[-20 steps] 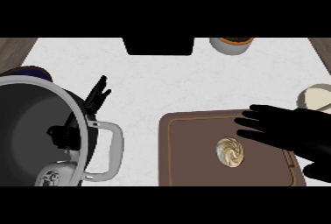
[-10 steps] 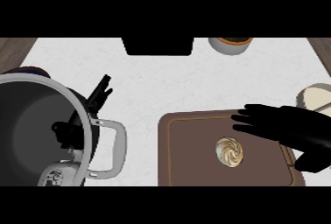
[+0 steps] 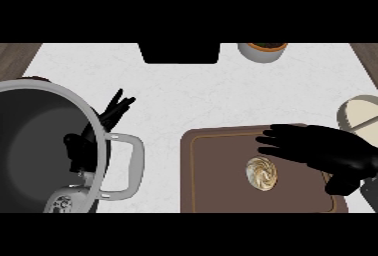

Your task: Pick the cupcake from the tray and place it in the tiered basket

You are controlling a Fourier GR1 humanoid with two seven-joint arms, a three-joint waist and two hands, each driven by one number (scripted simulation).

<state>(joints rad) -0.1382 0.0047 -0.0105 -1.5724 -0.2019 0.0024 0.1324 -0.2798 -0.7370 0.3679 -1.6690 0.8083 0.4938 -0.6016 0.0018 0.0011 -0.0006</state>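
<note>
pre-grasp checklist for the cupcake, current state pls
1. Cupcake on the tray, in plain sight: ok.
2. Right hand open, fingers extended: ok.
3. Right hand placed for the grasp: not ok. It sits above and to the right of the cupcake, not yet around it.
4. Path to the cupcake free: ok. Nothing else lies on the tray.
5. Left hand out of the way: ok. It rests open by the pot, well left of the tray.
6. Tiered basket located: cannot tell. The dark shape at the top edge may be it.
</note>
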